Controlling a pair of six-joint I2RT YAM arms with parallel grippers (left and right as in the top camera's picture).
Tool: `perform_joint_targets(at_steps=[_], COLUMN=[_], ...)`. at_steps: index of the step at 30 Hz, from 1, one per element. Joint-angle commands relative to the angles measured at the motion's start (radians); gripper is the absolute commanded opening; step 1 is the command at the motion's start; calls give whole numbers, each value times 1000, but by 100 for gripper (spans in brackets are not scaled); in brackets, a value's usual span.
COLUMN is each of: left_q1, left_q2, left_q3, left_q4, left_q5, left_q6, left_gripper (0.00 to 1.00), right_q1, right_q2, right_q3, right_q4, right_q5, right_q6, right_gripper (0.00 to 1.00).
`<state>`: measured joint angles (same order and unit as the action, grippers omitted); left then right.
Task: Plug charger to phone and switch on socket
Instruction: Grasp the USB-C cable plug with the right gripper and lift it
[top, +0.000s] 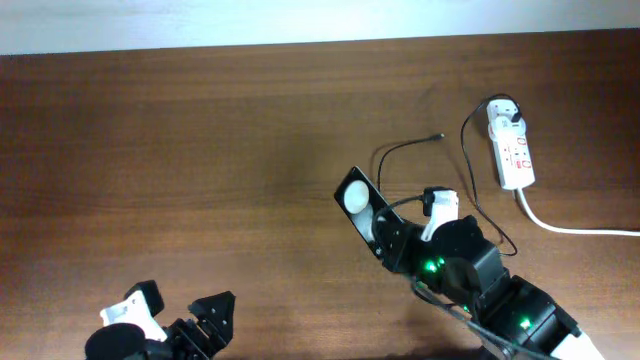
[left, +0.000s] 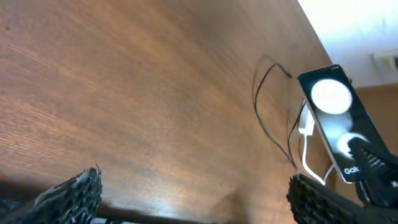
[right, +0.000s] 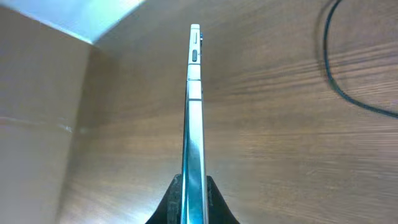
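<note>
Slim glossy phone (right: 194, 93) (seen edge-on) pinched by right gripper (right: 194, 190); left gripper (left: 196, 196) spread wide

1. The table (top: 200, 130) under the phone is brown wood with straight grain, smooth, with a soft sheen rather than a mirror shine.
2. The phone (top: 358, 200) has a glossy black face that shows two white round patches.
3. Seen edge-on in my right gripper (right: 194, 198), the phone's rim looks like polished silvery metal, smooth and bright.
4. The charger (right: 326, 56) beside the phone is a thin black cable with a dull skin.
5. The socket (top: 512, 155), well apart from the phone, looks like smooth white plastic; its thick cord (top: 570, 228) is white and smooth too.
6. The fingers (left: 74, 191) of my left gripper (left: 193, 199) are black, matt and rough, ribbed across their faces.
</note>
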<state>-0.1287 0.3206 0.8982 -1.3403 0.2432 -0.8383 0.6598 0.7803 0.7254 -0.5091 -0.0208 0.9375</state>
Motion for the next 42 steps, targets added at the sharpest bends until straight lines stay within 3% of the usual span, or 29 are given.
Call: perform_joint_targets(at_steps=[1, 4, 5, 9, 13, 19, 24, 27, 29, 33, 35, 37, 42], left_q1=[0, 0, 0, 0, 0, 0, 0, -21, -56, -134, -140, -140, -140], left_q2=[-3, -2, -2, -2, -1, 55, 192, 290, 364, 492, 542, 555, 555], left_q3=[-76, -255, -299, -325, -325, -325, -325, -325, -325, -325, -325, -325, -325], left_q4=[114, 359, 425, 622, 625, 625, 641, 762, 872, 1051, 1059, 1103, 1168], left_q5=[5, 129, 151, 153, 142, 230, 283, 299, 300, 300, 306, 321, 319], left_q6=[-161, -338, -430, -488, -576, -831, -904, -904, -904, -904, -909, -954, -956], left_gripper=[99, 99, 99, 100, 99, 94, 88, 84, 73, 65, 51, 47, 14], right_q1=[1, 1, 1, 1, 1, 1, 1, 1, 1, 1, 1, 1, 1], right_q2=[42, 171, 220, 374, 431, 431, 430, 431, 431, 431, 431, 431, 431], right_q3=[4, 4, 4, 4, 4, 4, 4, 4, 4, 4, 4, 4, 4], right_q4=[95, 255, 260, 332, 448, 559, 590, 593, 593, 593, 593, 593, 593], right_q5=[-19, -217, -279, -484, -586, -586, -626, -626, -626, -626, -626, -623, -622], right_q6=[184, 243, 339, 589, 741, 755, 755, 755, 782, 819, 827, 831, 834], right_gripper=[4, 4, 4, 4, 4, 4, 4, 4, 4, 4, 4, 4, 4])
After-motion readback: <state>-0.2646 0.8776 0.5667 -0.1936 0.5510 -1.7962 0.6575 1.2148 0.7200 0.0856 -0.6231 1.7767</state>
